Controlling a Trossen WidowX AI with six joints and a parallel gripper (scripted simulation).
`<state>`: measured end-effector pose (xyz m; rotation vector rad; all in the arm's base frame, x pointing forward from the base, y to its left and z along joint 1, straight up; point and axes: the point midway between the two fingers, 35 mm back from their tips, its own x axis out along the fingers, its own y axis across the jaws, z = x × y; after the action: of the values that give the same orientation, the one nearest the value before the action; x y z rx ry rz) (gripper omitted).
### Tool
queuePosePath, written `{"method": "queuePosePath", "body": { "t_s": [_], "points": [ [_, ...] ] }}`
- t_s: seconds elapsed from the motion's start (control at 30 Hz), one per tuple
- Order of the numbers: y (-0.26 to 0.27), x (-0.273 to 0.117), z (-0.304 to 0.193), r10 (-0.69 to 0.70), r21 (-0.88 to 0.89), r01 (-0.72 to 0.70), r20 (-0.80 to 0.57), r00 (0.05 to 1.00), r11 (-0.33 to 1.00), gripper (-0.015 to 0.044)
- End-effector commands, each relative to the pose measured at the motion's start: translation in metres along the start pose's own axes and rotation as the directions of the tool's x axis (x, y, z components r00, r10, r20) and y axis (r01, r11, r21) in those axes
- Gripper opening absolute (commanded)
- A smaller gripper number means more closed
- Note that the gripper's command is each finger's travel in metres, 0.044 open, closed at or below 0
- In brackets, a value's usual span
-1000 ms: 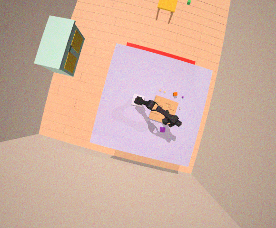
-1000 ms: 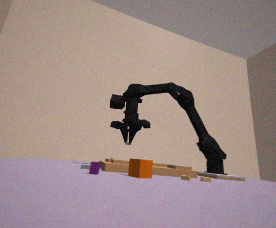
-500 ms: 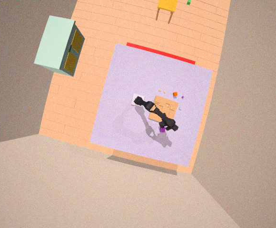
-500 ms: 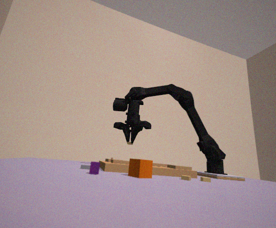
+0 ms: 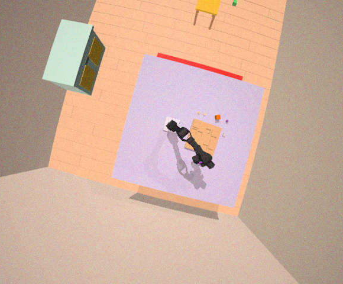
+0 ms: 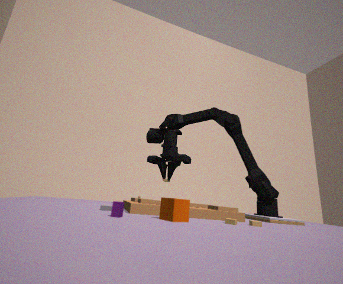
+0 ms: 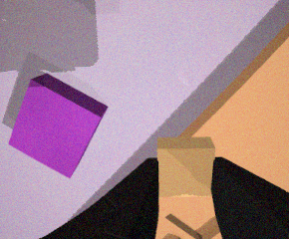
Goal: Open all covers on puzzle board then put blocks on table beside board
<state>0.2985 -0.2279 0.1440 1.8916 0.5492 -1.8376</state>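
Note:
My gripper (image 6: 166, 178) (image 7: 184, 169) is shut on a small tan block (image 6: 166, 180) (image 7: 185, 164), held in the air above the puzzle board's edge. The tan puzzle board (image 5: 196, 123) (image 6: 144, 209) (image 7: 264, 100) has dark slots and small raised parts; the arm hides some of it, and the state of its covers is too small to tell. Two small tan blocks, one (image 5: 198, 112) and another (image 5: 204, 114), rest on the table clear of the board.
A large purple block (image 7: 57, 129) lies beside the board, mostly under the arm from above. An orange cube (image 5: 217, 116) (image 6: 181, 210), a small purple block (image 5: 226, 121) (image 6: 116, 209) and a small pale object (image 5: 223, 135) stand around the board. A red bar (image 5: 200, 66) lines the table's far edge.

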Motion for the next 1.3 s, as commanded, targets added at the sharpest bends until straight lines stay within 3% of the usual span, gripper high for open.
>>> {"method": "queuePosePath", "body": {
  "t_s": [0.0, 0.43, 1.27],
  "points": [
    [0.001, 0.002, 0.019, -0.002, -0.003, 0.002, 0.007, 1.0, 1.0, 0.008],
    [0.003, 0.002, 0.066, -0.002, -0.003, 0.002, 0.012, 1.0, 1.0, 0.008],
    [0.007, 0.037, 0.067, -0.002, -0.003, 0.002, 0.012, 1.0, 1.0, 0.008]
  ]
}}
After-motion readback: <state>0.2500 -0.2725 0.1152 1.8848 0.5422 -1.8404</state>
